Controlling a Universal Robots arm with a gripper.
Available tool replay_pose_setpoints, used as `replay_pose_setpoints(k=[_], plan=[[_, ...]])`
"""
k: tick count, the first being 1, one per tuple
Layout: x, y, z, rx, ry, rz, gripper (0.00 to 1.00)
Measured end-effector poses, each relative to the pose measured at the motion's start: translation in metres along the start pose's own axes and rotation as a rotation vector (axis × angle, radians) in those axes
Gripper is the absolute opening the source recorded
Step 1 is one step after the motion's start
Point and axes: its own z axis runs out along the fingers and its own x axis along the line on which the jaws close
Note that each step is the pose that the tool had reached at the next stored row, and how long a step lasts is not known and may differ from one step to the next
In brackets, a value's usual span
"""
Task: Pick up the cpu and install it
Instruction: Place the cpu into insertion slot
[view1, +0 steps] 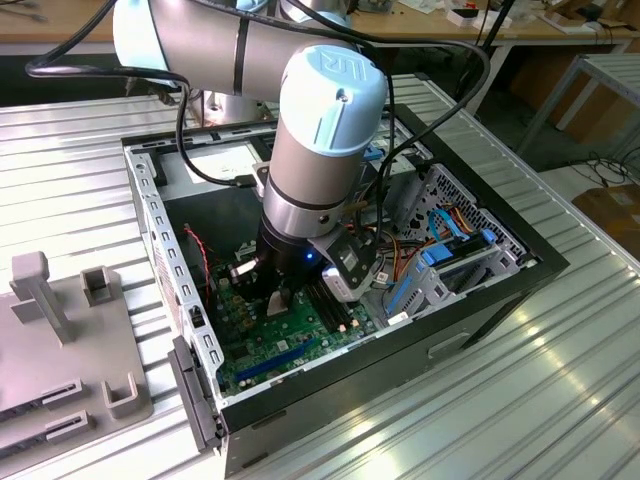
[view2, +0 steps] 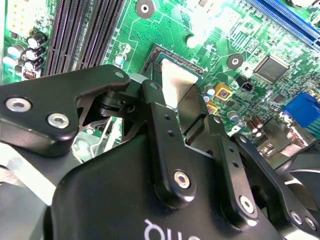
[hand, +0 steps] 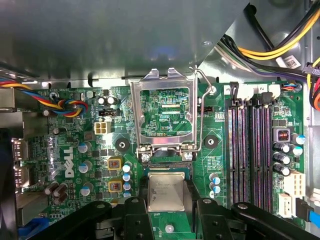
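The claw (hand: 166, 202) is down inside the case (view1: 165, 250), clenched on the cpu (hand: 166, 191). The chip lies flat, right over the socket (hand: 167, 168) on the green board (hand: 220, 165). Beyond it, the metal frame (hand: 165, 107) stands flipped open, with the memory slots (hand: 250, 150) alongside.

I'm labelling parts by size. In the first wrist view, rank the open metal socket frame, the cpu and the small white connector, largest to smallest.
1. open metal socket frame
2. cpu, likely nearer the camera, so perhaps enlarged
3. small white connector
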Motion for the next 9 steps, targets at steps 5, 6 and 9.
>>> replay_pose_setpoints(k=[5, 6, 9], plan=[[0.0, 0.0, 0.0, 0.0003, 0.0003, -0.013, 0.39], [0.0, 0.0, 0.0, 0.0005, 0.0004, -0.017, 0.39], [0.0, 0.0, 0.0, 0.0011, 0.0008, -0.035, 0.39]])
